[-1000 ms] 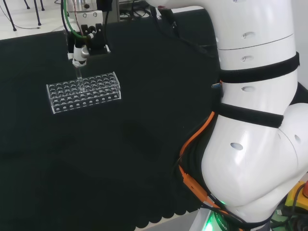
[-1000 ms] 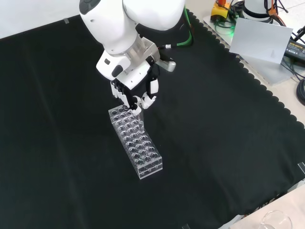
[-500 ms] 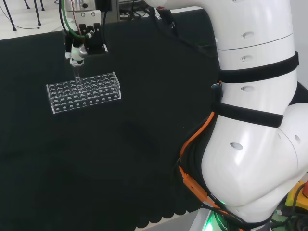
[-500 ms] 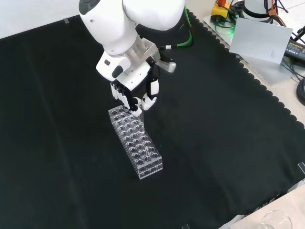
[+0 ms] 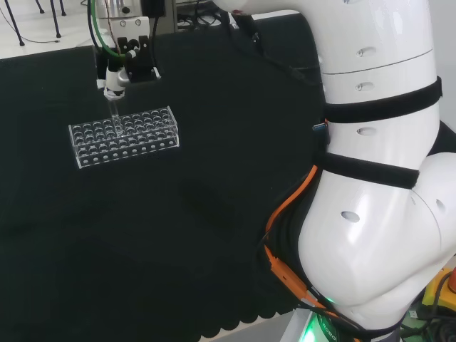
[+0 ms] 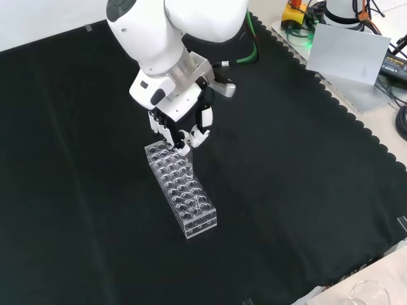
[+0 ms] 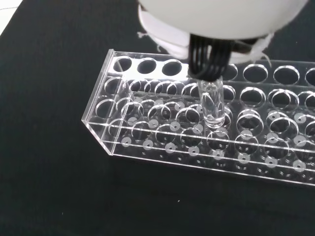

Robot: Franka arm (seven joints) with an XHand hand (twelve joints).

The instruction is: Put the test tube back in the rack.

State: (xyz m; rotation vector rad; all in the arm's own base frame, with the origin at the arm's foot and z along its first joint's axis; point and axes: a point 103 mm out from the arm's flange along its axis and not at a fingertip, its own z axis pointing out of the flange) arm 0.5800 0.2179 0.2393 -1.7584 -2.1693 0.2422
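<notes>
A clear plastic rack (image 5: pixel 122 135) with several rows of round holes lies on the black cloth; it also shows in the front view (image 6: pixel 182 190) and close up in the wrist view (image 7: pixel 162 132). The hand (image 5: pixel 118 70) hovers over the rack, fingers (image 7: pixel 210 55) pinched on the top of a clear test tube (image 7: pixel 212 104). The tube (image 5: pixel 114 114) hangs upright, its rounded lower end just over the holes near the rack's middle. Whether the tip is inside a hole I cannot tell.
The arm's big white links (image 5: pixel 377 178) take up the right of the head view. Beyond the cloth's scalloped edge in the front view are a grey plate (image 6: pixel 350 54) and cables. A clear glass rim (image 6: pixel 369 293) shows at the bottom right corner.
The hand with the tube has shifted slightly to the left in the head view. The rack has not moved.
</notes>
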